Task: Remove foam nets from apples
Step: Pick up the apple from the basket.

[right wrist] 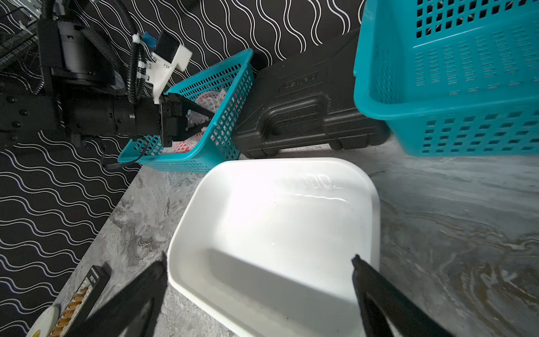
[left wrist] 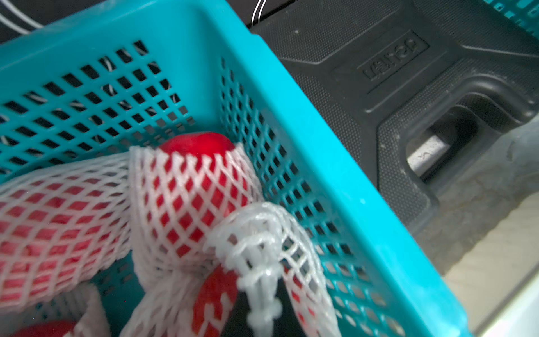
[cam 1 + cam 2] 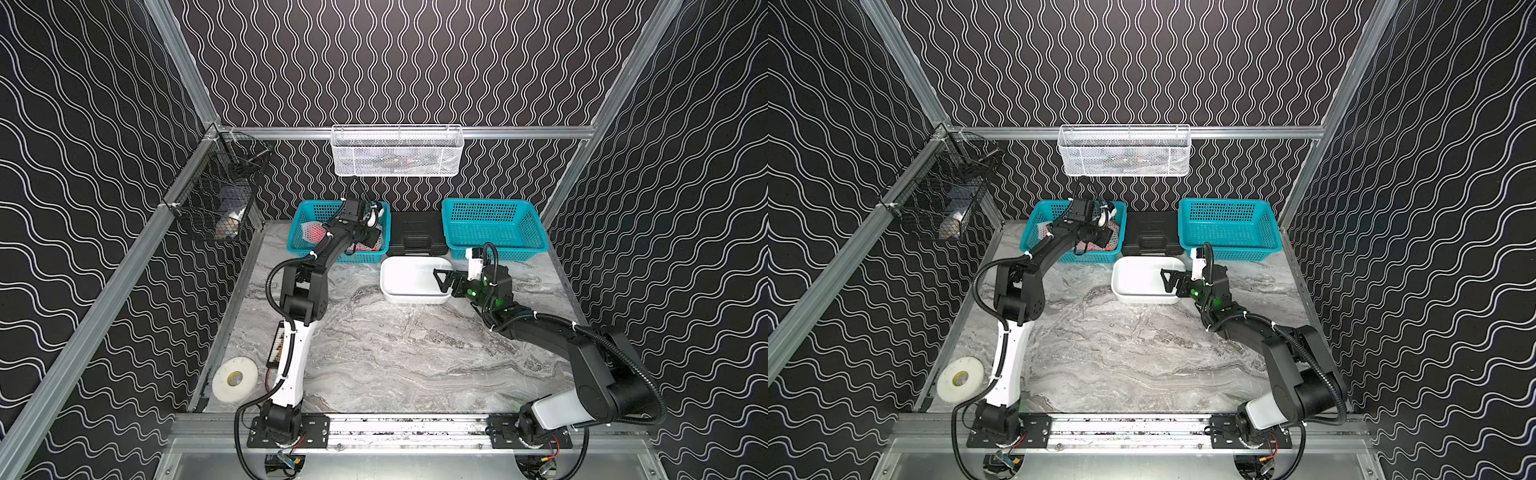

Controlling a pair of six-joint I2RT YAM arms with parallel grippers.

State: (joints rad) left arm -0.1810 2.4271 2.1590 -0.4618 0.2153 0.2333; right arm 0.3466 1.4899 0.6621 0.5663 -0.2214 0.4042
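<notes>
On the marble tabletop (image 3: pixel 395 353), the left gripper (image 1: pixel 208 121) is clamping a foam net (image 2: pixel 256 233) inside the teal basket (image 2: pixel 306 140); the right gripper (image 1: pixel 258 261) is hovering with jaws apart.

Our left arm (image 3: pixel 291 361) stands on its base at the near left. Its white link leans towards the far side, it folds at the elbow, and the black forearm stretches far and to the right with the wrist pitched downward. Our left gripper (image 1: pixel 208 121) has its jaws closed together. They seem to pinch a bunched fold of foam net (image 2: pixel 256 248), though in our left wrist view the fingers are mostly hidden. Our right arm (image 3: pixel 598 365) starts at the near right, bends low, and its forearm reaches far and left towards the middle. Our right gripper (image 3: pixel 442 280) lies level, pointing left, with its jaws spread wide.
</notes>
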